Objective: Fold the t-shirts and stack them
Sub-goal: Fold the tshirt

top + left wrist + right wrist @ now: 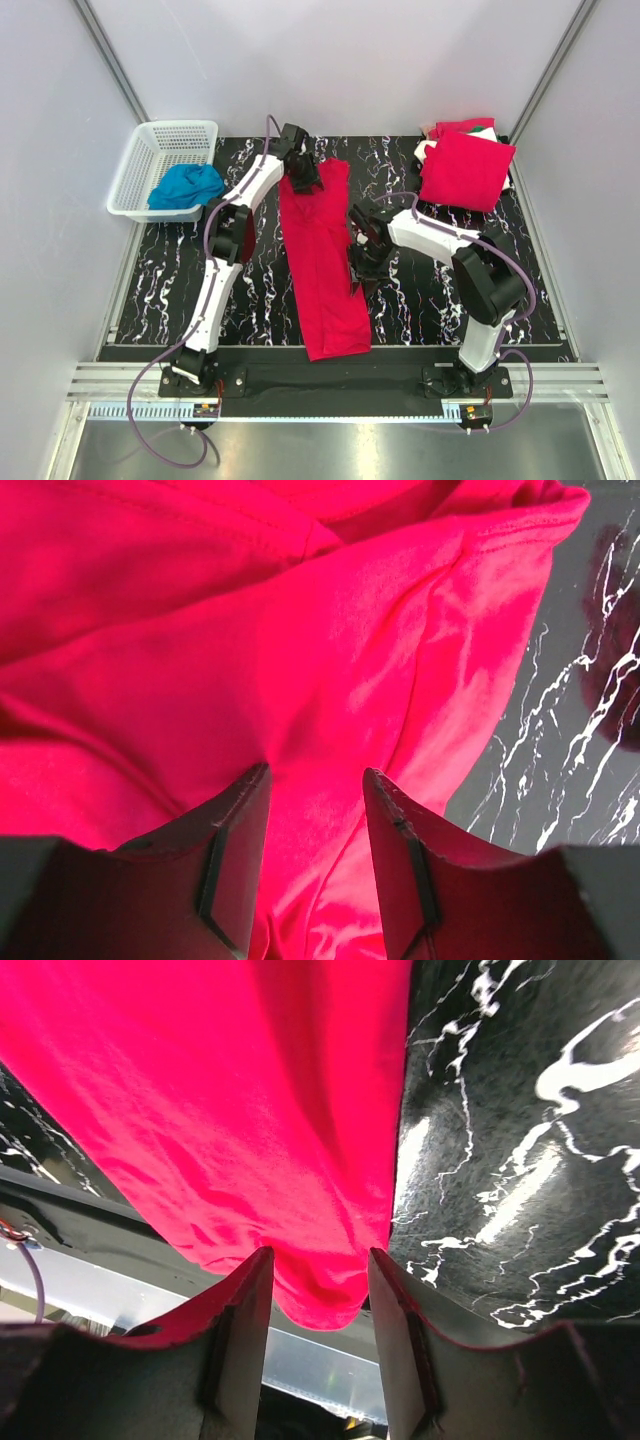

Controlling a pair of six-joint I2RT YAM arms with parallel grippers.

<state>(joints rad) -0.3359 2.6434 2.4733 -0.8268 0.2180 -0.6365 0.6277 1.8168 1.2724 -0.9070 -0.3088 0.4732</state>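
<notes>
A red t-shirt [322,260], folded into a long narrow strip, lies down the middle of the black marbled table [170,270]. My left gripper [303,180] sits over the strip's far end, jaws apart with red fabric [300,630] between the fingers [240,830]. My right gripper [358,262] is at the strip's right edge about halfway down, jaws apart; in the right wrist view the red shirt [220,1090] runs away from the gripper [320,1255] to its near hem. A stack of folded red t-shirts [465,168] lies at the back right, with white and green cloth [484,130] showing beneath it.
A white plastic basket [140,170] holding a blue cloth [185,186] stands at the back left, partly off the table. Grey walls close in both sides and the back. A metal rail [330,385] runs along the near edge by the arm bases.
</notes>
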